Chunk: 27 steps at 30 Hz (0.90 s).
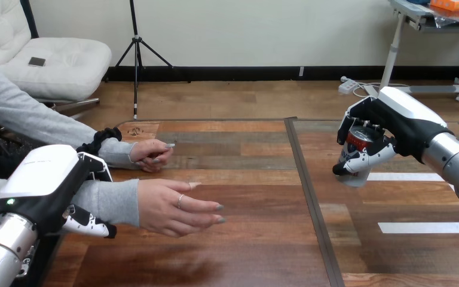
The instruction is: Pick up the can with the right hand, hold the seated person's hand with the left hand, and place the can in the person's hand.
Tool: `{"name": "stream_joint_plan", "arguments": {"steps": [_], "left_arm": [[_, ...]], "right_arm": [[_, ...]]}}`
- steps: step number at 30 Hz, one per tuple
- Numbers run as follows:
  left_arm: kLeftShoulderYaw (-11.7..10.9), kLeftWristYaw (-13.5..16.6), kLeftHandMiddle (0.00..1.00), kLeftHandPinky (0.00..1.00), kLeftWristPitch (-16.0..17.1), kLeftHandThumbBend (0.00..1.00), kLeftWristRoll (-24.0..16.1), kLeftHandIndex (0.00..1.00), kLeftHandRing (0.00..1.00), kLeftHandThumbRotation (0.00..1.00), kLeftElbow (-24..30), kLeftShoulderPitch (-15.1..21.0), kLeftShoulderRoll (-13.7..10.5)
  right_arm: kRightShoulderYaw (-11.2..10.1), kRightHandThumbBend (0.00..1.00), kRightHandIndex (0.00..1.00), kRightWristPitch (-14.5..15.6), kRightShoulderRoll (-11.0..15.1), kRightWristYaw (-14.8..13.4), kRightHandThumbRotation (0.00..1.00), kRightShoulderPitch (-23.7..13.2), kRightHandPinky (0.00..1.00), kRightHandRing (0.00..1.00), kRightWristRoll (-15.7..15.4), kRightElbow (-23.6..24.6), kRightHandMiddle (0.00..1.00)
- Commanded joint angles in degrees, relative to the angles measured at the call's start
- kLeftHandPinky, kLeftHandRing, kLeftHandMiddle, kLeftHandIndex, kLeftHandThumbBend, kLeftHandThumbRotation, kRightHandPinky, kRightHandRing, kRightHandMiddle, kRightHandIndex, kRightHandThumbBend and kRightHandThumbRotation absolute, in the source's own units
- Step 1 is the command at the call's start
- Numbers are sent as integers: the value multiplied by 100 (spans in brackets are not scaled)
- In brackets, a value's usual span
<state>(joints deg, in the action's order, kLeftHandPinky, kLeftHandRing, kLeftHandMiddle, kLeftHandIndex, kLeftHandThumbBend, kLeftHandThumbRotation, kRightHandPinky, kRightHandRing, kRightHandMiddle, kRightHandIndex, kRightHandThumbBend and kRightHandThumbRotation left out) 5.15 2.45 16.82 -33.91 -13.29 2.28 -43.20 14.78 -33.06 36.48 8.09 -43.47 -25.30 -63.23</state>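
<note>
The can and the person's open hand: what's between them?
Nothing lies between the can and the person's open hand in the head view: just bare table crossed by a dark seam.

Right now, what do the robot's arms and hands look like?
The left forearm and right forearm are smooth silver tubes. The left hand and right hand are black, each with a rounded white shell on its back and black-and-white jointed fingers. A small green light glows by the left wrist.
</note>
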Motion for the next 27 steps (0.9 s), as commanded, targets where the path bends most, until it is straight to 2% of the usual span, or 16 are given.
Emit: {"name": "stream_joint_plan", "arguments": {"steps": [1,14,27], "left_arm": [[-332,117,32,18,102,85,190,42,24,0,487,292,19],[-337,100,40,27,2,85,125,44,33,0,558,264,84],[-312,-58,42,30,-133,85,123,44,35,0,651,255,149]], "right_arm": [[-133,75,43,-91,153,-89,0,-245,35,39,55,207,42],[-119,76,43,-119,147,-141,0,-237,34,38,22,208,42],[-155,75,43,-126,132,-55,0,-224,35,38,90,200,42]]}}
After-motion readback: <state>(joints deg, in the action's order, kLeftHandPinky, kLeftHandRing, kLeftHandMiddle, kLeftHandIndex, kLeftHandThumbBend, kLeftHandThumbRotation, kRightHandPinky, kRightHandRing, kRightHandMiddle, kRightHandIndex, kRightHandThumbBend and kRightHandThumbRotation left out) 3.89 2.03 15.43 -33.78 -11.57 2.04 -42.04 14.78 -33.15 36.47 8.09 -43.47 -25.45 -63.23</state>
